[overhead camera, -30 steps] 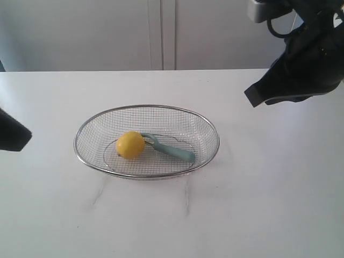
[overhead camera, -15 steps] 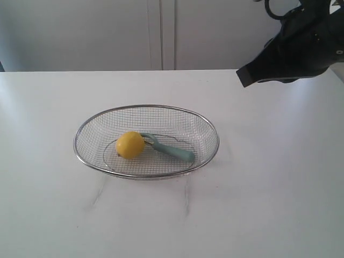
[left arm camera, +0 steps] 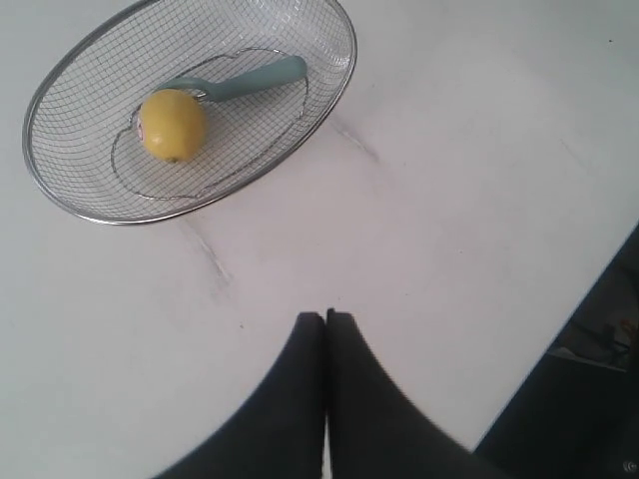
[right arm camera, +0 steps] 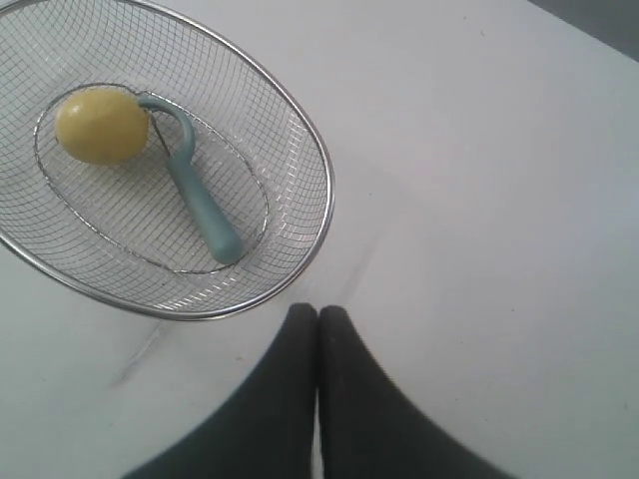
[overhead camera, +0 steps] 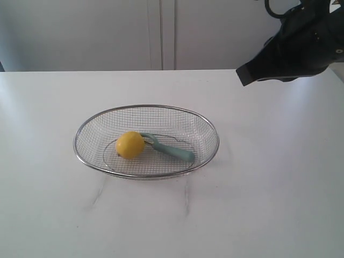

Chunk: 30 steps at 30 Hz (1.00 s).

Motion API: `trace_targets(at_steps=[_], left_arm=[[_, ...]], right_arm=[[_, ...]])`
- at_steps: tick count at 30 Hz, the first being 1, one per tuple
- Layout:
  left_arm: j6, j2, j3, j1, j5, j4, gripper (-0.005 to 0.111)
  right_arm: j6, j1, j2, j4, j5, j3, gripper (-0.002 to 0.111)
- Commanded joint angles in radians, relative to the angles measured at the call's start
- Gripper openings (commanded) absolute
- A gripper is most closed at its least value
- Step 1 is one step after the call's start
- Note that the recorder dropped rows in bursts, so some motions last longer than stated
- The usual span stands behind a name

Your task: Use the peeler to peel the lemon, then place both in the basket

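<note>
Lemon (overhead camera: 130, 144) against peeler (overhead camera: 171, 150) head inside basket (overhead camera: 217, 141); left hand (left arm camera: 325, 317), right hand (right arm camera: 318, 311) both clenched, empty.

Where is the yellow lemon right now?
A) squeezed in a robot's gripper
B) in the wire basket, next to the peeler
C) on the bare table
B: the lemon lies inside the basket, right beside the peeler.

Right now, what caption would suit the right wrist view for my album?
Shut claw above the table, lemon and peeler resting together in the basket.
</note>
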Motion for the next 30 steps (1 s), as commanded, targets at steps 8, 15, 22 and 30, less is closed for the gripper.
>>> trace_targets(at_steps=[8,15,22,30], left_arm=[[-0.009,-0.082,0.046,0.003,-0.022,-0.011,0.000],[-0.008,-0.216,0.191,0.025,-0.104,-0.004,0.000],[0.005,-0.365,0.372,0.128,-0.343,0.029,0.000],[0.046,-0.447,0.646,0.236,-0.629,0.016,0.000]], right_arm=[[0.004,-0.002,-0.007,0.001,-0.008,0.005,0.000],[0.004,-0.002,-0.007,0.001,-0.008,0.005,0.000],[0.004,-0.002,-0.007,0.001,-0.008,0.005,0.000],[0.004,-0.002,-0.007,0.001,-0.008,0.005,0.000]])
